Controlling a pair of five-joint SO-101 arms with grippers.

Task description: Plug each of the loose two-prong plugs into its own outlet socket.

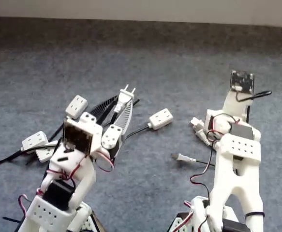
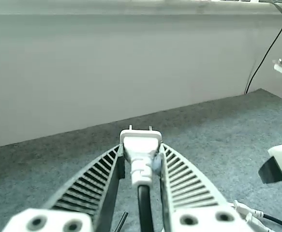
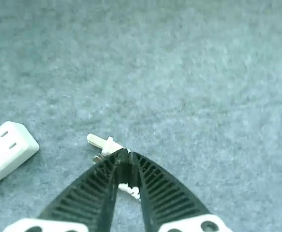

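My left gripper [image 2: 140, 151] is shut on a white two-prong plug [image 2: 141, 145] and holds it up off the carpet, prongs pointing away from the wrist. From above, that plug [image 1: 126, 95] stands over the left gripper [image 1: 123, 107], with its black cable trailing back. Four white outlet sockets lie nearby [image 1: 76, 105] [image 1: 34, 141] [image 1: 45, 153] [image 1: 160, 119]. My right gripper [image 3: 126, 157] sits low on the carpet, shut on a second white plug [image 3: 102, 143] whose end sticks out past the fingertips. A third plug [image 1: 182, 157] lies loose between the arms.
A white socket [image 3: 7, 150] lies on the grey carpet close beside the right gripper. Black cables [image 1: 15, 157] run off to the left from the sockets. A pale wall [image 2: 131, 63] borders the carpet at the far side.
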